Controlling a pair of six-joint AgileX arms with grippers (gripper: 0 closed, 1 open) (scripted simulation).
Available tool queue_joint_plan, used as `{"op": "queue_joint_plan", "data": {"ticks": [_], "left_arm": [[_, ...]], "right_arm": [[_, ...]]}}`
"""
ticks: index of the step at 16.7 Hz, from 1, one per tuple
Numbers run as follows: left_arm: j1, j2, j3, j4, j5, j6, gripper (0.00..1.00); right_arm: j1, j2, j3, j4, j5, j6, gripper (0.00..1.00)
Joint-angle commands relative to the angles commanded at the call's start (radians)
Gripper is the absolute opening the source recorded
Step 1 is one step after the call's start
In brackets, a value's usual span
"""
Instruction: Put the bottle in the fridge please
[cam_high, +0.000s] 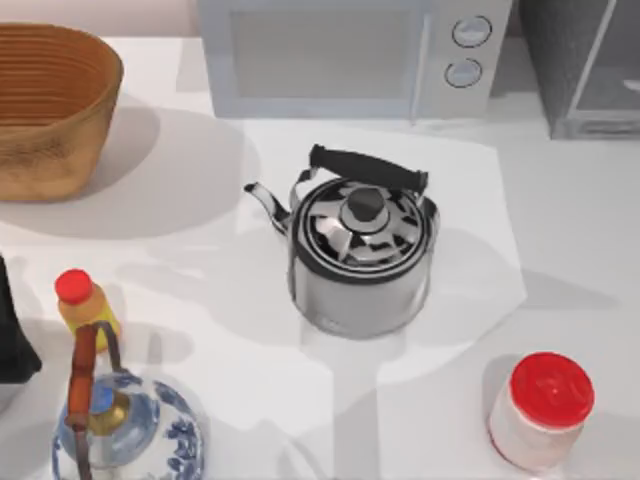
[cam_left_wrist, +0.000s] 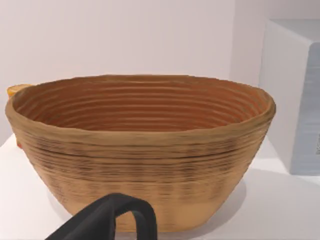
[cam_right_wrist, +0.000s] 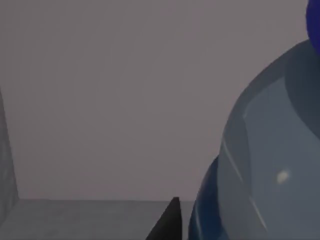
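The bottle, translucent blue with a darker blue top, looms very close in the right wrist view. My right gripper is shut on it, and one black fingertip lies against its side. A plain grey wall and a grey floor lie behind the bottle. The fridge, a dark grey box with a pale framed door, stands at the table's far right corner. My left arm is parked at the left edge, and its gripper faces the basket.
A steel kettle stands mid-table before the microwave. A woven basket is at far left. A yellow bottle with red cap and a blue-and-white teapot sit at near left, a red-lidded white jar at near right.
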Motion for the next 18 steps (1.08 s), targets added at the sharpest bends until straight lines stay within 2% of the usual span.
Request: {"op": "queue_joint_plan", "data": {"ticks": [3, 8, 18], "left_arm": [[0.0, 0.0, 0.0, 0.0, 0.0, 0.0, 1.0], [0.0, 0.0, 0.0, 0.0, 0.0, 0.0, 1.0], [0.0, 0.0, 0.0, 0.0, 0.0, 0.0, 1.0]], "right_arm": [[0.013, 0.06, 0.093, -0.067, 0.015, -0.003, 0.01], [0.012, 0.069, 0.105, -0.076, 0.021, -0.005, 0.01], [0.012, 0.069, 0.105, -0.076, 0.021, -0.005, 0.76]]}}
